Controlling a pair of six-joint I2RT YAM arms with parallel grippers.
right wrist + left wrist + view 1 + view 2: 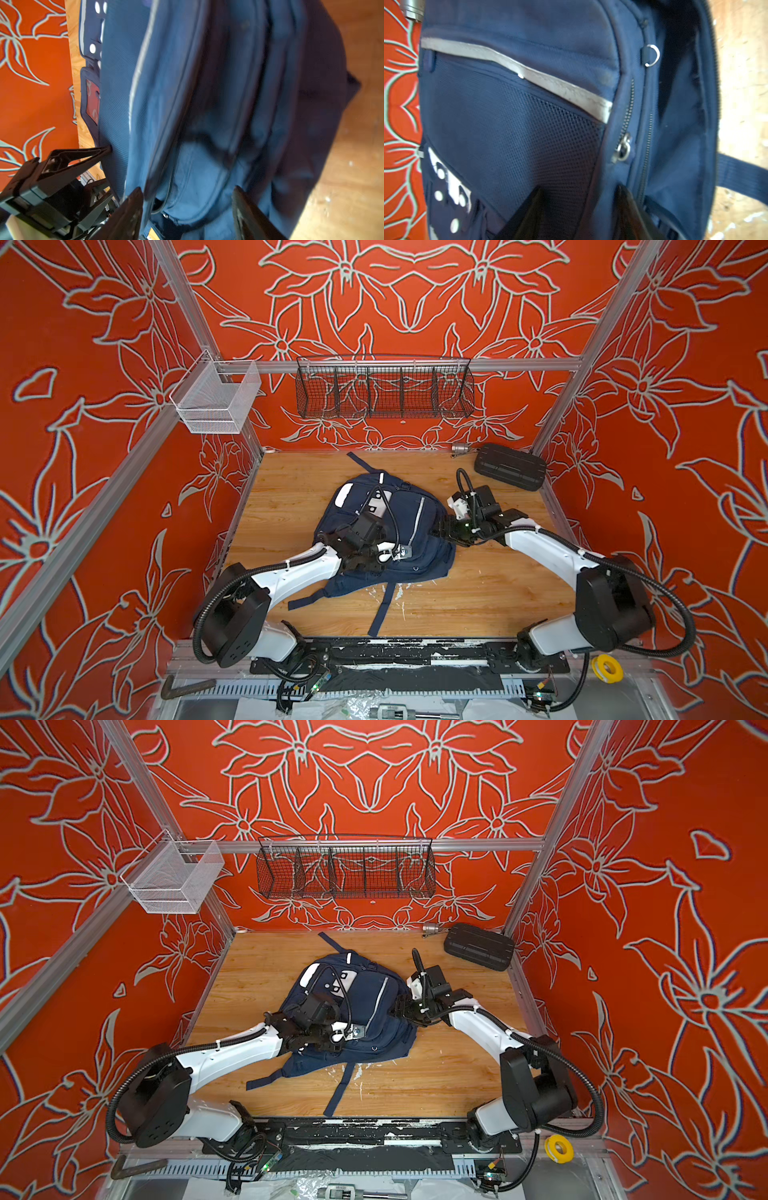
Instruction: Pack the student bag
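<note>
Left wrist view: left pincer (579, 187) open over the student bag (512, 128) beside an open zip. Right pincer (187, 188) is open at the bag's right side. Black ribbed case (510, 466) lies beyond the right pincer, apart, on the tabletop (478, 593).

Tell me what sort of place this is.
Probably a robot test cell: a wooden tabletop walled by aluminium frame rails and red floral panels, with a left arm and right arm mounted at its front.
</note>
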